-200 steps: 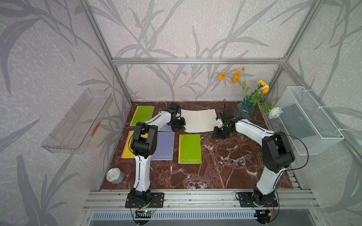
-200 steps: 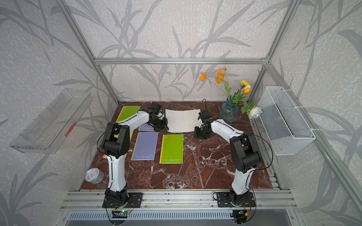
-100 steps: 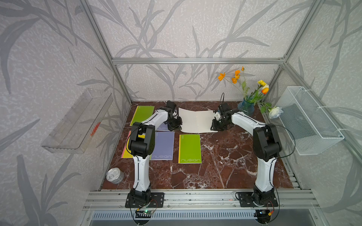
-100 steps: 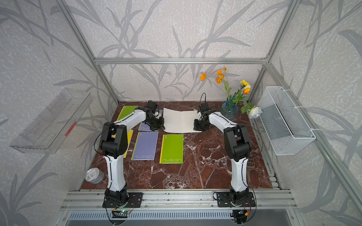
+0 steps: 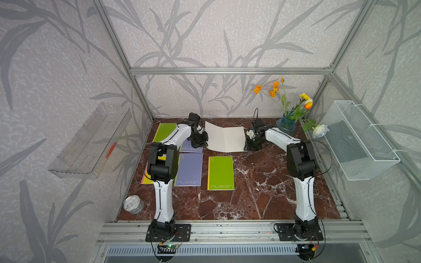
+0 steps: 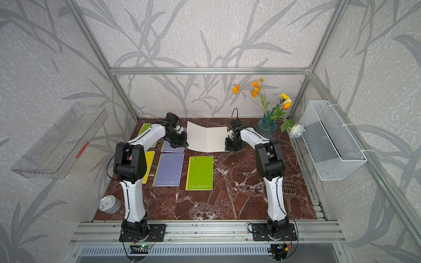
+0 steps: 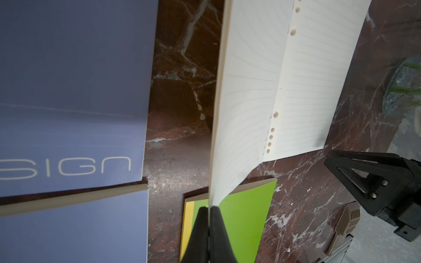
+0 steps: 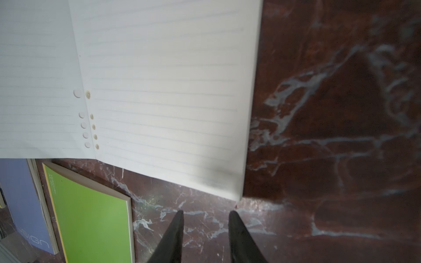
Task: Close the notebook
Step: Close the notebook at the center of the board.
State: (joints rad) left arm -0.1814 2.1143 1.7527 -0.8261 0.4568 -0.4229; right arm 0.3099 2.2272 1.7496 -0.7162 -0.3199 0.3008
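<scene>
Notebook (image 5: 225, 140) open at far centre: our left gripper (image 7: 208, 210) pinches its raised left page edge; right gripper (image 8: 205, 218), jaws parted, holds nothing beside its right edge. We count five closed notebooks; bare marble (image 5: 262, 182) spreads right.

"nusign" on green notebook (image 5: 220, 172) cover, 2 purple notebooks (image 5: 189, 169) (image 5: 192, 147); no other legible txt.

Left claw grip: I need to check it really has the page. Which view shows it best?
The left wrist view: the left claw is shut on the open notebook's raised page edge. Both top views show it small; the right wrist view misses it.
</scene>
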